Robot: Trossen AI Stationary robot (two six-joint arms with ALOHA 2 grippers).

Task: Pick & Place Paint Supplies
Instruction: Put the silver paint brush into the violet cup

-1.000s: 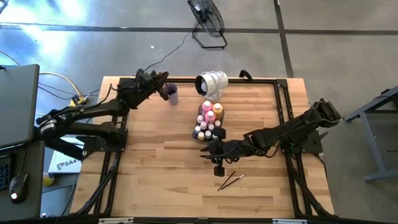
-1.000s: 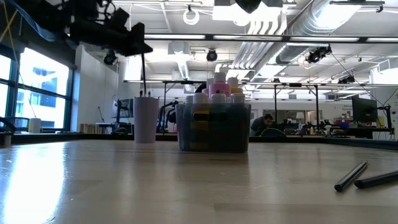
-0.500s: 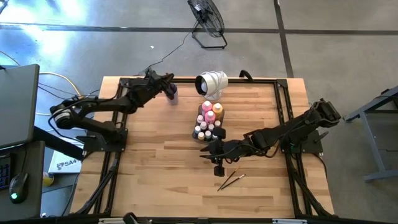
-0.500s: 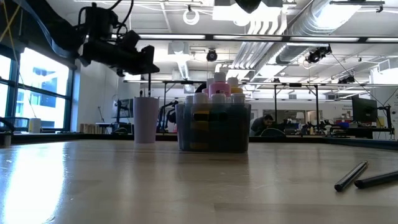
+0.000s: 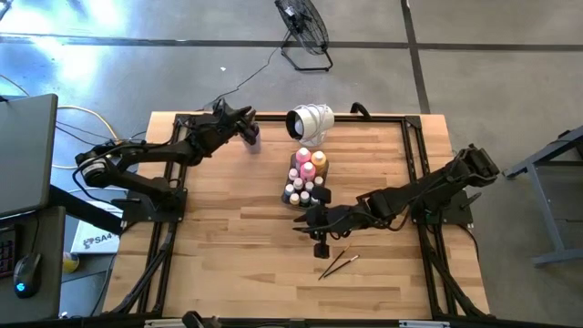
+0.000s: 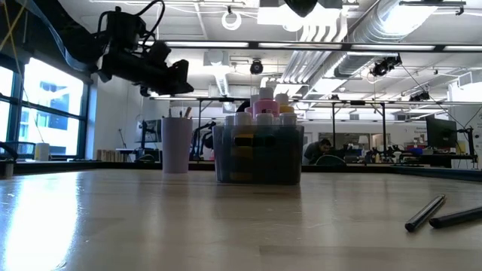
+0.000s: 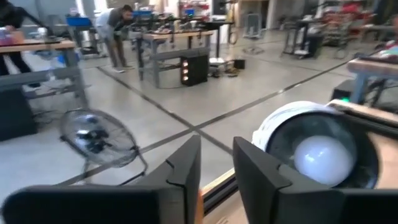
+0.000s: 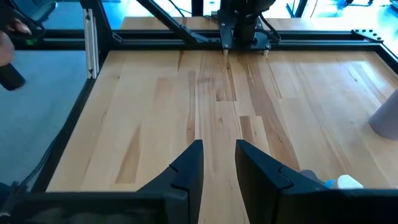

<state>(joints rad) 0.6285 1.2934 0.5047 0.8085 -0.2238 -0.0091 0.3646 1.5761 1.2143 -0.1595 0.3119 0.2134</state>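
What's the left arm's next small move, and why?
Probably lift the left claw clear of the purple cup. Its fingers show a gap with nothing between them, and brush tips stand in the cup below. Two brushes are left on the table near the right claw.

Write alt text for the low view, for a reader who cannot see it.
Seen level across the wooden table, the left gripper hangs above a lilac cup with brush tips showing at its rim. Beside it stands a clear tray of paint bottles, and two paintbrushes lie at the right.
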